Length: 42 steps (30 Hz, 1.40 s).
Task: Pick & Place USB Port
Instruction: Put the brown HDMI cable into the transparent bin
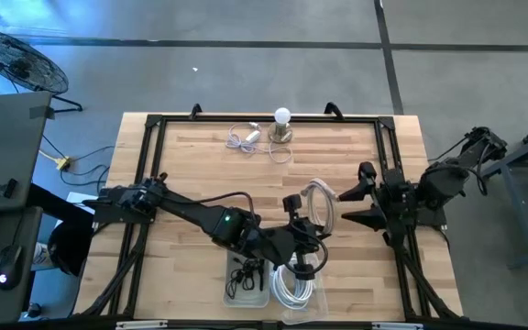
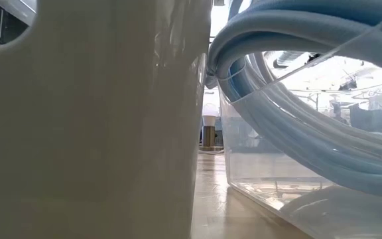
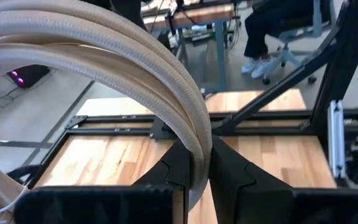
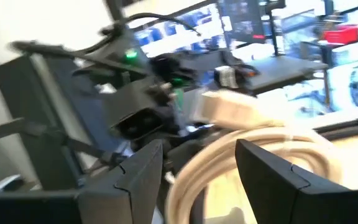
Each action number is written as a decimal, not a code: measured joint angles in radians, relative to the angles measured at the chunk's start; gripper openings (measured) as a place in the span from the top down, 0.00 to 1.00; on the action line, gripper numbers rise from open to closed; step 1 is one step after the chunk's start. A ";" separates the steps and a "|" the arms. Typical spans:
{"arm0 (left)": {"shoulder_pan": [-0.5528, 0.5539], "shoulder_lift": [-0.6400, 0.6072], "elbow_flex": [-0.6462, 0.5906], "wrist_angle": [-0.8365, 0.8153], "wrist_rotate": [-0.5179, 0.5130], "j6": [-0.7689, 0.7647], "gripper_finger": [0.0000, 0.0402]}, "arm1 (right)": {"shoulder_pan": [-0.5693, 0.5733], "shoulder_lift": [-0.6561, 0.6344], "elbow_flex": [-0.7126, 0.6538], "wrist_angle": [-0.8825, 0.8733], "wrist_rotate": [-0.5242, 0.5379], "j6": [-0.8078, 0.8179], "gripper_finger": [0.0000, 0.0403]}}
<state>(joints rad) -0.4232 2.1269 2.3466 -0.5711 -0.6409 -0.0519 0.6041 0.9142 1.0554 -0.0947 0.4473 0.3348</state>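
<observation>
My left gripper clamps the coiled cream-white braided USB cable, its loops arching up from between my jaws. My right gripper gapes, the same cable just ahead.

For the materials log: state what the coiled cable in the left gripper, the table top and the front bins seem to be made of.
Coiled cable: pale beige, matte, finely ribbed jacket, probably braided or rubbery plastic; pinched between the left gripper's fingers.
Table top: light wood planks with visible seams and grain, likely butcher block, slight sheen.
Bins: clear, glossy plastic; the room shows through one wall.
</observation>
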 joint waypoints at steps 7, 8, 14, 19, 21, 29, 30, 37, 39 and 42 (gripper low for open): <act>0.000 0.000 0.000 -0.034 -0.005 0.027 0.92 | -0.003 0.000 0.000 -0.071 0.069 0.031 0.51; 0.000 0.000 0.000 -0.035 -0.005 0.031 0.92 | -0.003 0.000 0.000 -0.076 0.069 0.031 0.51; 0.004 0.000 0.000 -0.059 -0.005 0.033 0.92 | -0.003 0.001 0.000 -0.082 0.069 0.027 0.51; 0.005 0.000 0.000 -0.068 0.003 0.047 0.92 | -0.021 0.014 -0.001 -0.098 0.026 0.059 0.51; 0.005 0.000 0.000 -0.075 0.003 0.054 0.92 | -0.043 0.021 -0.001 -0.136 -0.028 0.100 0.51; 0.005 0.000 0.000 -0.085 0.006 0.051 0.92 | -0.115 0.065 -0.002 -0.108 -0.190 0.132 0.51; 0.005 0.000 0.000 -0.085 0.009 0.050 0.92 | -0.124 0.073 -0.003 -0.100 -0.217 0.132 0.51; 0.005 -0.001 0.000 -0.084 0.025 0.048 0.92 | -0.169 0.130 -0.003 -0.011 -0.348 0.052 0.54; 0.004 -0.001 0.000 -0.082 0.026 0.049 0.92 | -0.177 0.131 -0.003 -0.004 -0.364 0.032 0.62; 0.006 -0.002 0.001 -0.087 0.026 0.059 0.93 | -0.186 0.127 -0.003 0.002 -0.396 0.002 0.86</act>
<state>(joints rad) -0.4177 2.1254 2.3478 -0.6578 -0.6149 0.0067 0.4184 1.0413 1.0523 -0.0923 0.0509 0.3365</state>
